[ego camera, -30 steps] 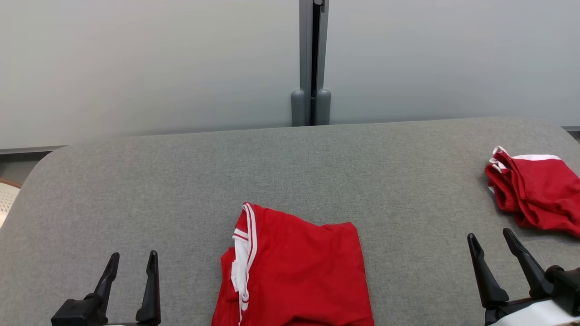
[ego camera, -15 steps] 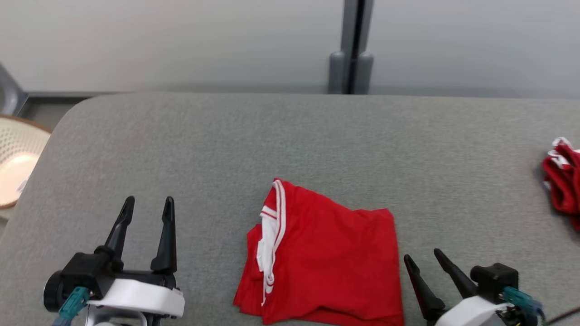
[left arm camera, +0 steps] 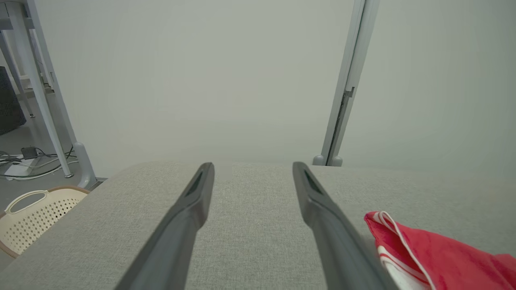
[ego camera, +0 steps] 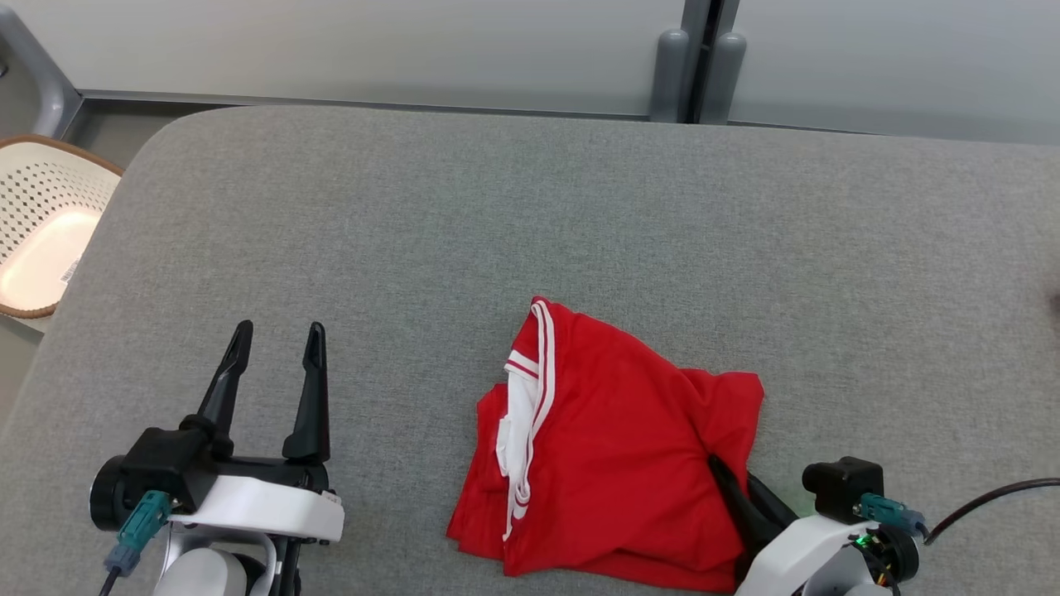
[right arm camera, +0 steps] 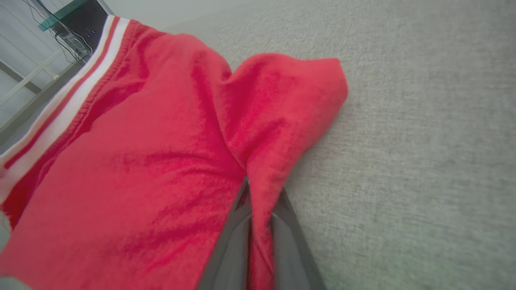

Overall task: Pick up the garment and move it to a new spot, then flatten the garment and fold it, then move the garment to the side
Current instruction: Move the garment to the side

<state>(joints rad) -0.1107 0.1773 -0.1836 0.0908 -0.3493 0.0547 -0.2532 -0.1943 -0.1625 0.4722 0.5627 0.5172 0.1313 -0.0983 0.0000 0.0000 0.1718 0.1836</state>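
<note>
Right jaws pinch the right edge of the red, white-trimmed cloth garment point(ego camera: 613, 447); left jaws gape over grey fabric worktop point(ego camera: 497, 215).

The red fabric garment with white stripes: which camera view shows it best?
The head view: nearly the whole red garment lies on the grey padded table. The right wrist view shows a cropped close-up with a bunched edge; the left wrist view, a corner.

Grey fabric tabletop point(ego camera: 580, 207): open passage across the far half, and between the left gripper point(ego camera: 279, 331) and the red garment point(ego camera: 613, 439).

Obstructions:
- red garment at near centre, right gripper point(ego camera: 733, 480) pinching its right edge
- partition wall point(ego camera: 373, 41) along the far edge
- perforated basket point(ego camera: 41, 215) off the left edge
</note>
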